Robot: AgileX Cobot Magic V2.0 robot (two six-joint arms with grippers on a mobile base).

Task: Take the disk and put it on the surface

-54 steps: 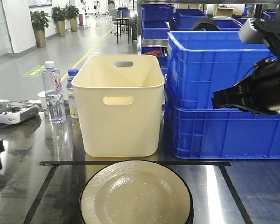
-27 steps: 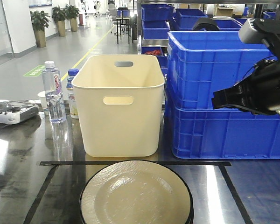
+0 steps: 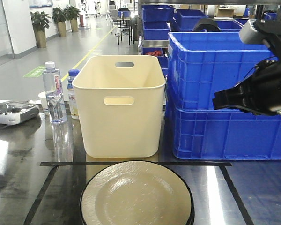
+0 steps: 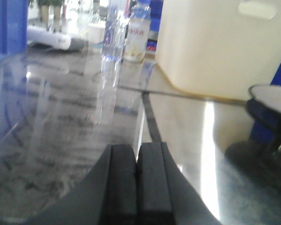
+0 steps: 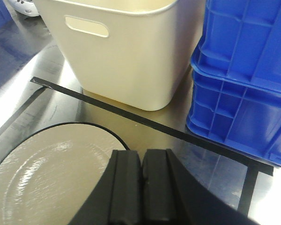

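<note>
Both claws are closed and empty, left claw (image 4: 136, 187) held low, right claw (image 5: 141, 187) raised and angled downward.

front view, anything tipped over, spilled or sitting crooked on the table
Nothing stands out. The cream bin and both water bottles stand upright, the blue crates are stacked squarely, and the cream plate lies level on a dark support above the grey tabletop inside the black tape lines. No spill shows.

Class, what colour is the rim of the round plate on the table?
Black, around a cream centre, on the round cream plate; it shows best in the exterior front-facing view.
</note>
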